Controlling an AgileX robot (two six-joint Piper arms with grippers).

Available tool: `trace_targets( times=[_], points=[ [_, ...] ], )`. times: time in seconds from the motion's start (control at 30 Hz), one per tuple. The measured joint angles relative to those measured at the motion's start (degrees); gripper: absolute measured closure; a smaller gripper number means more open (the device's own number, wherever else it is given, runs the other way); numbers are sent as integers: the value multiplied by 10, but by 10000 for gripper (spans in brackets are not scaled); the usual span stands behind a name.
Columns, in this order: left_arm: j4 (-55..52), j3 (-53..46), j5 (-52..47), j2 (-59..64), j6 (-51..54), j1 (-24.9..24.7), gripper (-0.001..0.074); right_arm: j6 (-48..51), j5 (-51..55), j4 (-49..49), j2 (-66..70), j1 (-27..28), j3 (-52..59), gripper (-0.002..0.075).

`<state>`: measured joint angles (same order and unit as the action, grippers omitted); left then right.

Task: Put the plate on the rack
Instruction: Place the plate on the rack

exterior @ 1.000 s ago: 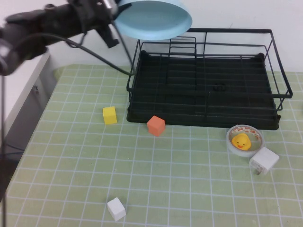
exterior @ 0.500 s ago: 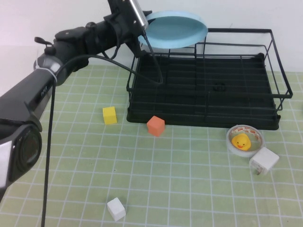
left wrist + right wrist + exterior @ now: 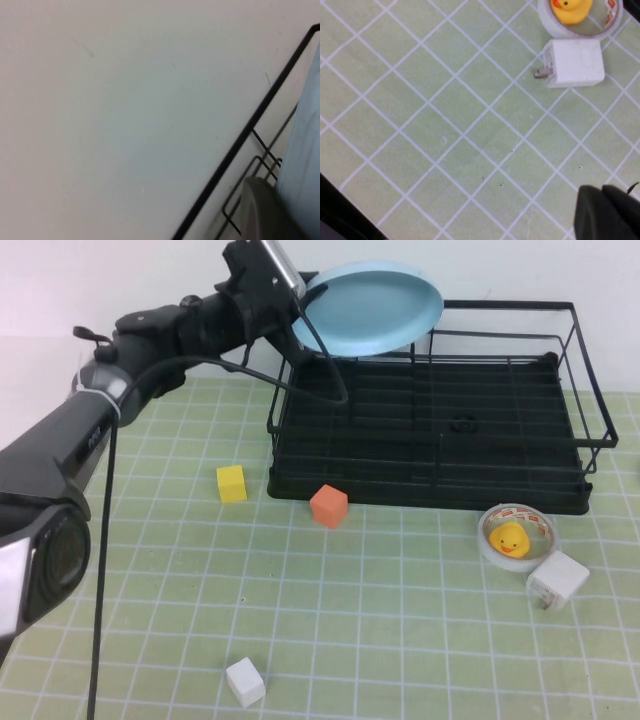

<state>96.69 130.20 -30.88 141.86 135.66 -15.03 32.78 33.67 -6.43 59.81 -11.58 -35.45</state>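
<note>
The large light-blue plate is held in the air, tilted on edge, above the back left corner of the black wire rack. My left gripper is shut on the plate's left rim, reaching in from the left. In the left wrist view the plate fills the edge beside one dark finger, with the rack's rail against the white wall. My right gripper is out of the high view; its dark fingers lie together over the green mat.
On the green grid mat lie a yellow cube, an orange cube, a white cube, a tape ring with a yellow duck and a white charger, which also shows in the right wrist view.
My left arm has swung the plate to the right and down towards the rack's back left corner, and the plate has tipped slightly more.
</note>
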Motion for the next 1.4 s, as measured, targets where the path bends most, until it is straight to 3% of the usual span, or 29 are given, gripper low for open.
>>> trace_targets(
  times=[0.4,1.4],
  points=[
    [4,0,-25,20,-32,15,666,0,0,-3,0,0,0,724],
    [1,51,-14,57,40,17,666,0,0,-17,0,0,3,726]
  ],
)
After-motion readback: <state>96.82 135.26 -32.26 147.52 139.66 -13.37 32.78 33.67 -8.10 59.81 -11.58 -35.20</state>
